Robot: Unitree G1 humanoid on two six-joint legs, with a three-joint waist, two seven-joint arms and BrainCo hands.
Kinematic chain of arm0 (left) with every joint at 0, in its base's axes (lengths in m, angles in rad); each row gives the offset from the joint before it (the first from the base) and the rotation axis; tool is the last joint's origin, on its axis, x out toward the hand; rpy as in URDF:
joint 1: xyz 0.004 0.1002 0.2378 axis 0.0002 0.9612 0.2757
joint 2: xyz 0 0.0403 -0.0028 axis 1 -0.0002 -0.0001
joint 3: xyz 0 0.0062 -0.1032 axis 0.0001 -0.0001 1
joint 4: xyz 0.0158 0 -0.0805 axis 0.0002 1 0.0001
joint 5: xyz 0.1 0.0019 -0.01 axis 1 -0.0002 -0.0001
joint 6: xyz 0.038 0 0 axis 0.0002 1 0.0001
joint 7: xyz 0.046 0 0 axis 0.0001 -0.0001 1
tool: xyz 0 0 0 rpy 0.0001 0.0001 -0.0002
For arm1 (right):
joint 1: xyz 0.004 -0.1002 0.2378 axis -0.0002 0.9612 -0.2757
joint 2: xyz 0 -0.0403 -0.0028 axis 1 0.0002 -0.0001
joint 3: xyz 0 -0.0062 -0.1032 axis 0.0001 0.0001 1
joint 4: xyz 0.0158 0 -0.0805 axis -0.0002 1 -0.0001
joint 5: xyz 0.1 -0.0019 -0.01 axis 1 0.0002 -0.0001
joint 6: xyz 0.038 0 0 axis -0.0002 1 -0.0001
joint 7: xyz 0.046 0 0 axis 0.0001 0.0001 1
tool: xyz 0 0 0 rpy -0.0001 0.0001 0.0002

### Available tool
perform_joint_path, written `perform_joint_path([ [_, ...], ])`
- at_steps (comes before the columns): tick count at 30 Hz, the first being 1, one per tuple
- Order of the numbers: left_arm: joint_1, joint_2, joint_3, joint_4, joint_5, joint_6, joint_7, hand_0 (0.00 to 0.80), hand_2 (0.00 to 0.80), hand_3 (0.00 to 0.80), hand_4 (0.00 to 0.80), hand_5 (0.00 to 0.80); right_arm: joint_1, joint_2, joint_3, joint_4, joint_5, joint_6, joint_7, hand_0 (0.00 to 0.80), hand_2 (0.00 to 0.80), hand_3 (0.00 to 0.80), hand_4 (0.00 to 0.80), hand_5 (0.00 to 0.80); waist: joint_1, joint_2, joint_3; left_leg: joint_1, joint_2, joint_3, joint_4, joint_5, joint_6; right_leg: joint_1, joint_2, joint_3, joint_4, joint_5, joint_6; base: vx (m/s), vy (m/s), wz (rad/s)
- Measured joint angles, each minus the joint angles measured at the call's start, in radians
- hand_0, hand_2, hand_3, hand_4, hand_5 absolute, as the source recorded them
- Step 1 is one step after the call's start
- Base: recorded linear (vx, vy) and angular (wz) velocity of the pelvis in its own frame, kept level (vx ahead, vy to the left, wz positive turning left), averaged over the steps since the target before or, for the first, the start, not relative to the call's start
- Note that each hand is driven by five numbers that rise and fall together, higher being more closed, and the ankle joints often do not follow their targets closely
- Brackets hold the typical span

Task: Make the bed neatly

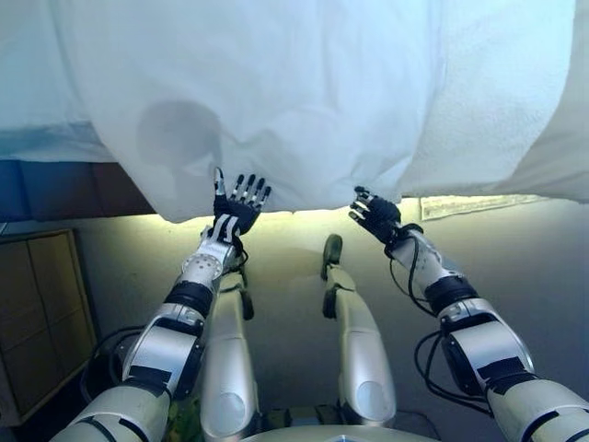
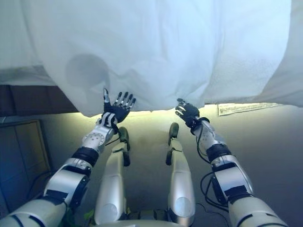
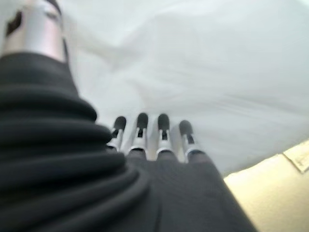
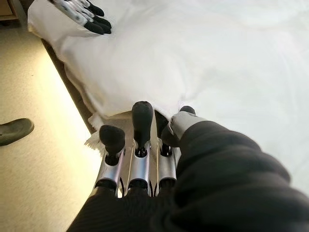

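A white duvet (image 1: 276,92) lies over the bed, and its lower edge hangs down past the bed's side in front of me. My left hand (image 1: 237,207) is open, its fingers straight and spread, with the tips against the duvet's hanging edge; it also shows in the right wrist view (image 4: 84,14). My right hand (image 1: 375,215) is at the same edge further right, its fingers loosely bent. In the right wrist view its fingertips (image 4: 142,116) reach the hem and cloth shows pinched between them. In the left wrist view the left hand's fingers (image 3: 140,128) lie straight on the cloth.
A textured white sheet (image 1: 488,120) hangs at the right beside the duvet. The dark bed frame (image 1: 64,189) shows below the duvet at the left, above a wooden cabinet (image 1: 37,313). A printed sheet (image 1: 460,204) lies on the beige floor. My own shoe (image 4: 14,130) stands nearby.
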Motion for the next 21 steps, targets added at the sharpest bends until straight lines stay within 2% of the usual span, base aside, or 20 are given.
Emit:
perform_joint_path([
  [8,-0.057,0.046,0.007,0.067,-0.001,-0.010,0.030,0.000,0.000,0.000,0.000,0.000,0.010,-0.003,0.000,-0.009,0.016,-0.001,0.020,0.800,0.800,0.800,0.800,0.800,0.000,-0.009,0.000,-0.031,0.007,-0.001,0.010,-0.001,-0.002,-0.028,0.006,0.000,0.000,0.002,-0.002,0.000,0.000,0.00],
  [13,-0.049,0.043,0.009,0.082,-0.010,0.026,0.056,0.000,0.000,0.000,0.000,0.000,0.005,-0.003,0.000,-0.009,0.018,-0.003,0.020,0.800,0.800,0.800,0.800,0.800,0.004,-0.009,0.000,-0.029,0.006,-0.002,-0.002,0.000,-0.002,-0.028,0.005,-0.003,-0.001,0.001,-0.003,-0.002,-0.004,0.01],
  [21,0.008,-0.042,0.047,0.132,-0.076,0.062,0.195,0.000,0.000,0.000,0.000,0.000,-0.009,-0.003,0.003,-0.023,0.038,-0.014,0.016,0.800,0.800,0.800,0.800,0.800,0.014,-0.009,0.000,-0.033,-0.002,-0.029,-0.073,0.042,-0.016,-0.043,0.004,-0.033,-0.007,-0.006,-0.013,-0.013,-0.064,0.10],
])
